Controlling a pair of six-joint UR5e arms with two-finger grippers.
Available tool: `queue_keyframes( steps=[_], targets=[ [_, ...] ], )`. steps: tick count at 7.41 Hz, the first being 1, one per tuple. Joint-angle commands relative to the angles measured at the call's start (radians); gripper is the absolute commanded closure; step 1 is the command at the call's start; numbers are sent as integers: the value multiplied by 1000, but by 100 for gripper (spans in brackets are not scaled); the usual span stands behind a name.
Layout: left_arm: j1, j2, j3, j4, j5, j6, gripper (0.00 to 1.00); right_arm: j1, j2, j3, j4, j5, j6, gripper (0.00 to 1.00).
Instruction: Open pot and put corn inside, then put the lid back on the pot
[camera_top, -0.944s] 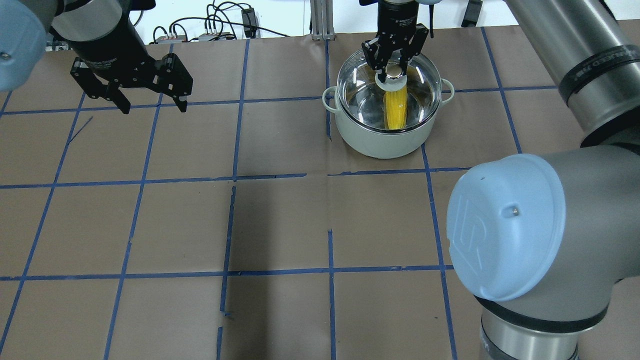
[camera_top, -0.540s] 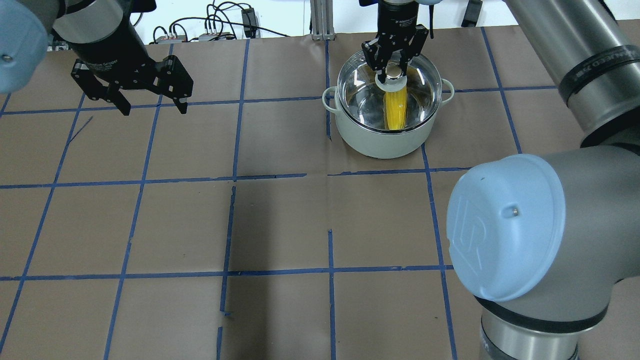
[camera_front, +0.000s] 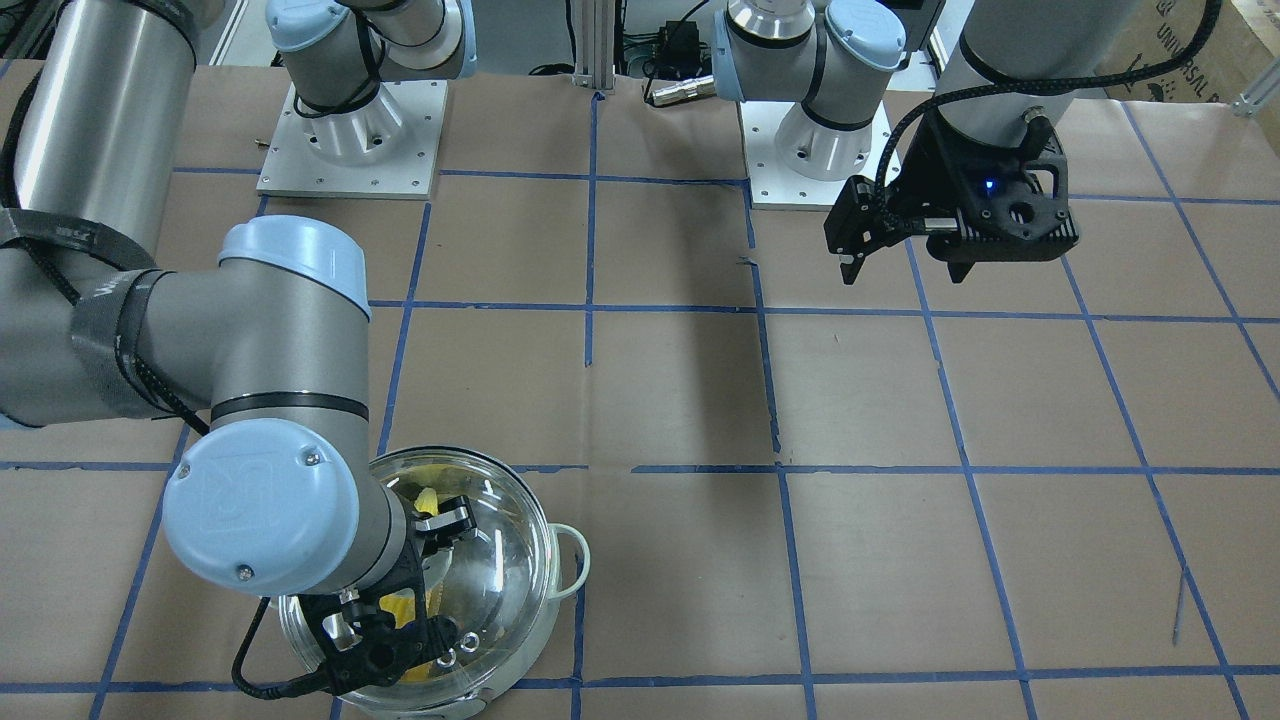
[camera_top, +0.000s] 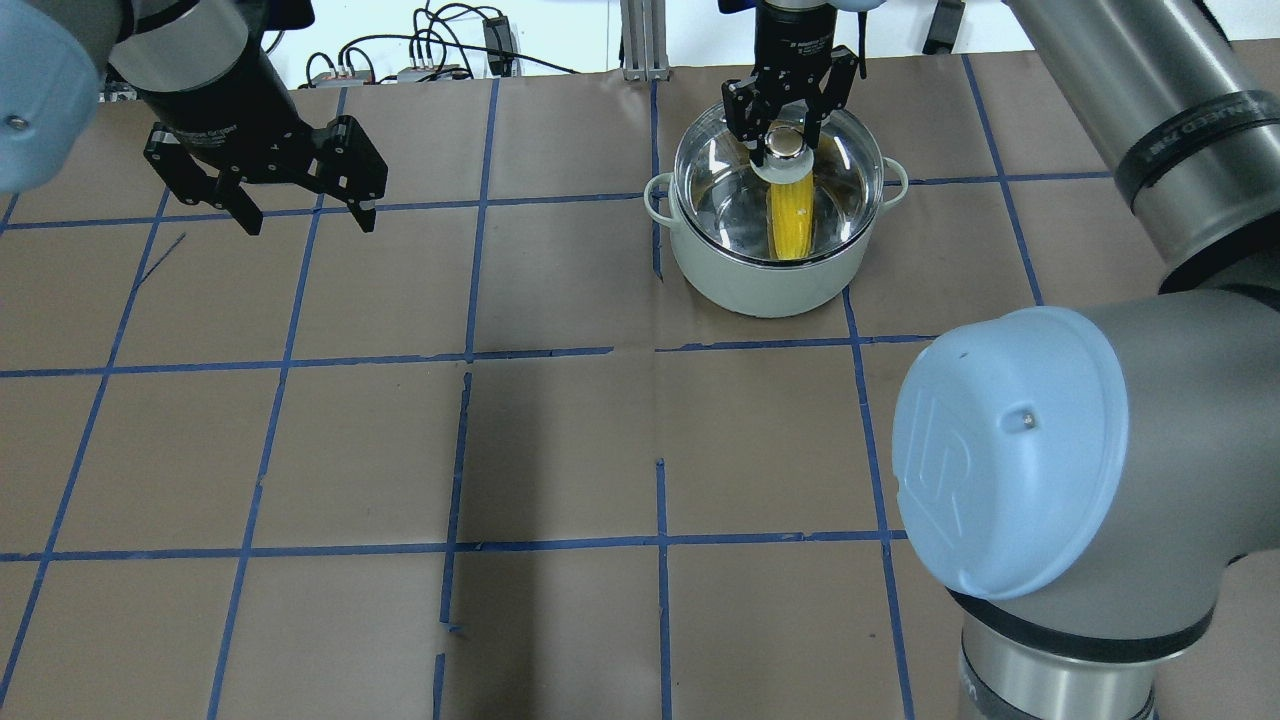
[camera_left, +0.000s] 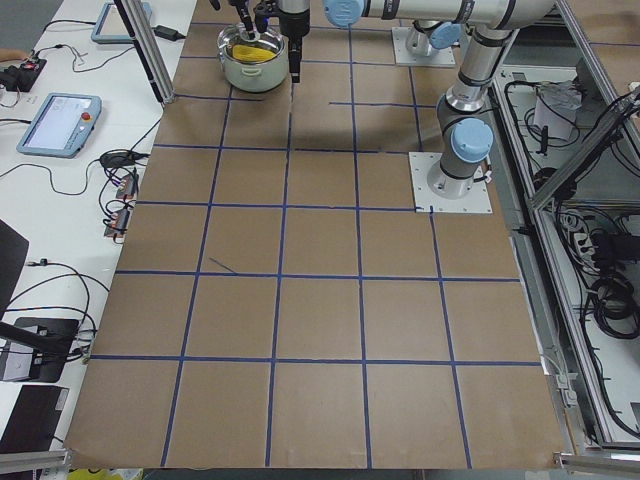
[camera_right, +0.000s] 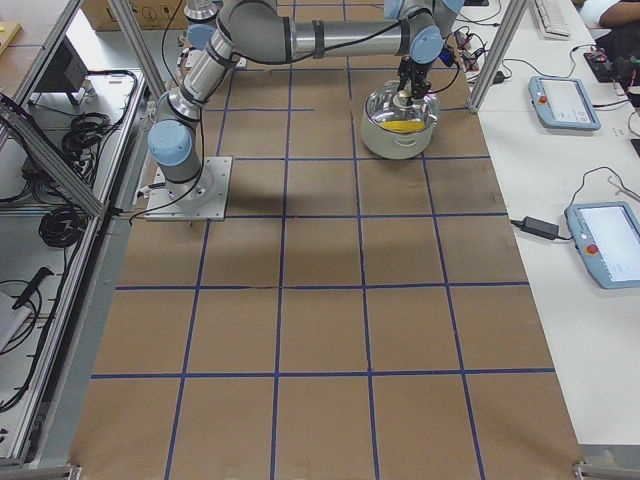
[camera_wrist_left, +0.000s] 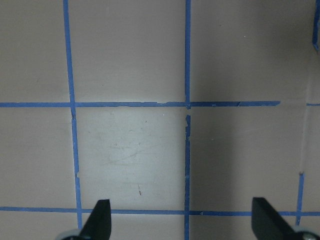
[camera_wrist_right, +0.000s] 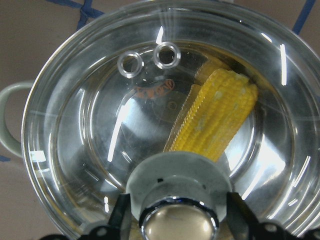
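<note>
The steel pot (camera_top: 760, 285) with pale green handles stands at the far right of the table. The clear glass lid (camera_top: 722, 175) sits on it. The yellow corn (camera_top: 792, 215) lies inside, seen through the glass, also in the right wrist view (camera_wrist_right: 215, 120). My right gripper (camera_top: 785, 140) hovers over the lid's knob (camera_wrist_right: 179, 225), its fingers spread on either side with a small gap, so it is open. My left gripper (camera_top: 307, 220) is open and empty above bare table at the far left; its fingertips (camera_wrist_left: 100, 220) show over the taped grid.
Brown paper with a blue tape grid covers the table. Cables (camera_top: 420, 50) and an aluminium post (camera_top: 640, 40) lie along the far edge. The arm bases (camera_front: 350, 140) stand at the robot's side. My right elbow (camera_top: 1010, 450) looms over the near right.
My right gripper has opened wider over the lid's knob, and the lid stays on the pot. My left gripper has hardly moved.
</note>
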Motion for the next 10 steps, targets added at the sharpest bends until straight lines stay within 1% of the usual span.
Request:
queue_keyframes(
  steps=[1,2,3,4,6,7,8,9,10],
  targets=[
    [0,0,0,0,0,0,0,3,-1,0,-1,1,1,28],
    [0,0,0,0,0,0,0,3,-1,0,4,-1,1,37],
    [0,0,0,0,0,0,0,1,-4,0,7,-3,3,44],
    [0,0,0,0,0,0,0,1,-7,0,39,-1,3,49],
    [0,0,0,0,0,0,0,1,-9,0,47,-1,3,51],
    [0,0,0,0,0,0,0,1,-7,0,45,1,1,48],
    [0,0,-3,0,0,0,0,3,-4,-3,31,4,1,27],
    [0,0,-3,0,0,0,0,7,-7,-11,31,5,3,23],
    [0,0,-2,0,0,0,0,10,-10,-15,30,5,11,22]
  ],
)
